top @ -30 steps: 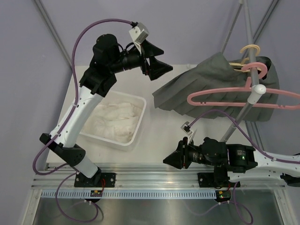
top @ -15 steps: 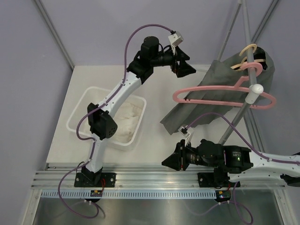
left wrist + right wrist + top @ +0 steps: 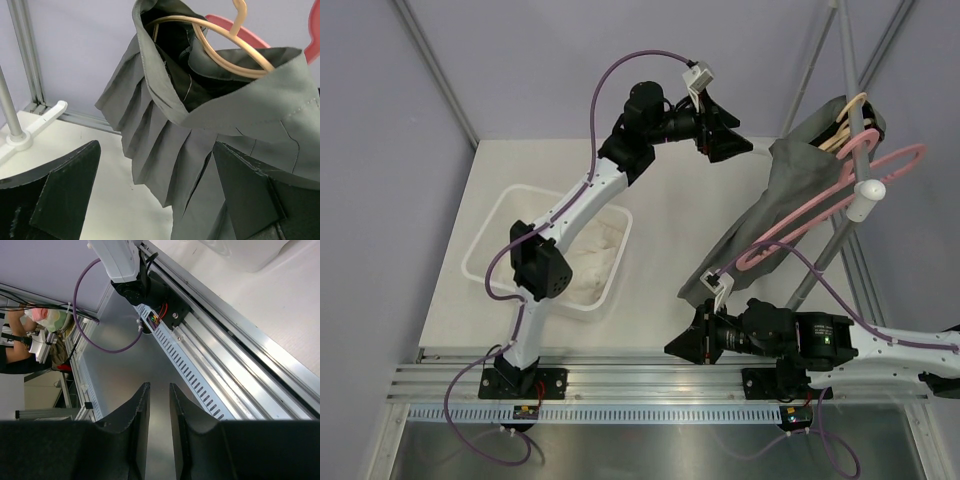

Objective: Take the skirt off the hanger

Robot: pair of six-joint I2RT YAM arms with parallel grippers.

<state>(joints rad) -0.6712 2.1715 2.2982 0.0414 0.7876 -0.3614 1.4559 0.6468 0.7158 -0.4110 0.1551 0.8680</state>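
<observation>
Now we see the left tool, wide open and empty, facing the skirt hanging dead ahead, while the right tool, narrowly parted and empty, sits farther off.

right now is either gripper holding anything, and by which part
Nothing is held. The left gripper is open facing the skirt; the right gripper is barely parted, empty.

Bare tabletop lies open between the bin and the hanging skirt; the pink hanger and slanting rack pole crowd the skirt's near side.
</observation>
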